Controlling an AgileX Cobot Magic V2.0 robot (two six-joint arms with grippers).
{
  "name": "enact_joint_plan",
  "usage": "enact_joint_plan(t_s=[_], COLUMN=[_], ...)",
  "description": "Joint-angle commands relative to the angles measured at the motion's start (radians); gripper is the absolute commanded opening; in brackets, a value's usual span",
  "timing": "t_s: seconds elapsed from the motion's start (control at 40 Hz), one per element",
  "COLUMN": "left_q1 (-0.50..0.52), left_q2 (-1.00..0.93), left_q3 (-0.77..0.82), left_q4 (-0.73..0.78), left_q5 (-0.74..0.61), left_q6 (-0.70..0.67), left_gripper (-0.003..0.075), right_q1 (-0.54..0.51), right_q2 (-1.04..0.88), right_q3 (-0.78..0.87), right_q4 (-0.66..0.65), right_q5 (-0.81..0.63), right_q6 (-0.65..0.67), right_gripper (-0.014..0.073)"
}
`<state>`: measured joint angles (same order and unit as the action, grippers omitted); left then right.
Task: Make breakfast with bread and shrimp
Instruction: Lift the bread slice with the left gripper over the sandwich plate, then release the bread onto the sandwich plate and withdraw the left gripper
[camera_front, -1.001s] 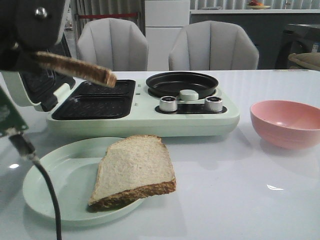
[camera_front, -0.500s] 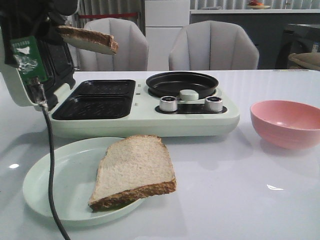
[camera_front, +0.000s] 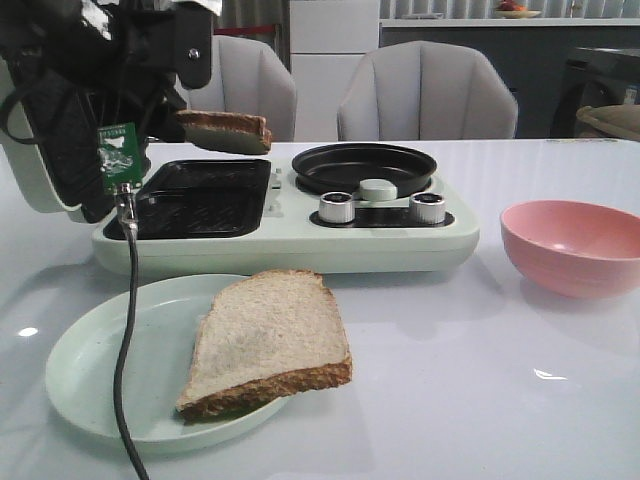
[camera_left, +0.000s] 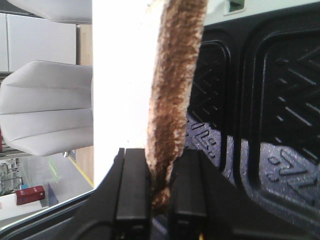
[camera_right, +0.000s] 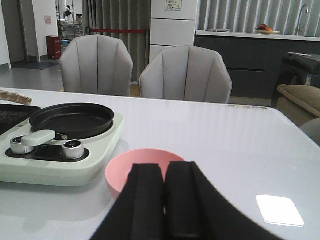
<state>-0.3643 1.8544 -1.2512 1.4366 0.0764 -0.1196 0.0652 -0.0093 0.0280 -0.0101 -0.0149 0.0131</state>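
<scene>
Since a moment ago: the left gripper (camera_left: 159, 197) has carried its slice forward and down; the held slice (camera_front: 226, 130) was up near the open lid half a second back and now hangs level over the back of the grill plates.
Left jaws: closed on the crust edge of that slice, the bread pinched between both fingers (camera_left: 134, 190) in the wrist view, standing edge-on there.
Right gripper (camera_right: 164, 200): idle, its two fingers pressed together with nothing between them, parked near the pink bowl (camera_front: 572, 245).
Bread: one slice in the air above the sandwich maker (camera_front: 290, 235); the second slice (camera_front: 268, 338) lies on the pale green plate (camera_front: 90, 370) in front of the machine, its corner overhanging the rim.
Grill plates (camera_front: 195, 200): both dark trays are bare, lid open at the left.
Shrimp: I can't see any; the bowl's inside looks empty from the front, though the near wall hides part of it. The round pan (camera_front: 363, 167) also looks empty.
Done so far: by my reckoning only the first pick-up; one slice is lifted and brought over the machine.
Left to do: lower and release this slice into a tray, fetch the other from the plate, and deal with the shrimp, wherever it is. Early days, I'd say.
</scene>
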Motion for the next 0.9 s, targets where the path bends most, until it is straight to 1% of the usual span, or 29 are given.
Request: enact_joint_plan(t_s=[0.0, 0.25, 0.38, 0.55, 0.6, 0.65, 0.7, 0.73, 0.83, 0.88], left_q1=[0.007, 0.02, 0.024, 0.024, 0.024, 0.024, 0.024, 0.024, 0.024, 0.024], left_q2=[0.002, 0.082, 0.101, 0.102, 0.102, 0.102, 0.1, 0.1, 0.099, 0.098], left_q3=[-0.065, -0.119, -0.125, -0.125, -0.125, -0.123, -0.121, -0.121, -0.121, -0.121], left_q4=[0.008, -0.021, -0.024, -0.094, -0.109, -0.111, -0.117, -0.122, -0.154, -0.165], left_q5=[-0.015, 0.028, 0.028, 0.03, 0.031, 0.031, 0.031, 0.031, 0.031, 0.031], left_q6=[-0.02, -0.025, -0.045, -0.047, -0.047, -0.047, -0.047, -0.047, -0.047, -0.047], left_gripper=[0.0112, 0.0112, 0.0112, 0.0116, 0.0132, 0.0173, 0.0253, 0.0277, 0.0485, 0.0565], right_q1=[0.001, 0.001, 0.001, 0.001, 0.001, 0.001, 0.001, 0.001, 0.001, 0.001], right_q2=[-0.02, -0.02, -0.02, -0.02, -0.02, -0.02, -0.02, -0.02, -0.02, -0.02], right_q3=[-0.005, -0.005, -0.005, -0.005, -0.005, -0.005, -0.005, -0.005, -0.005, -0.005], right_q4=[-0.014, -0.014, -0.014, -0.014, -0.014, -0.014, -0.014, -0.014, -0.014, -0.014], right_q5=[-0.078, -0.078, -0.078, -0.078, -0.078, -0.078, -0.078, -0.078, -0.078, -0.078], right_q6=[-0.004, -0.004, -0.004, -0.004, -0.004, -0.004, -0.004, -0.004, -0.004, -0.004], right_gripper=[0.0141, 0.0141, 0.0141, 0.0141, 0.0141, 0.0141, 0.0141, 0.0141, 0.0141, 0.0141])
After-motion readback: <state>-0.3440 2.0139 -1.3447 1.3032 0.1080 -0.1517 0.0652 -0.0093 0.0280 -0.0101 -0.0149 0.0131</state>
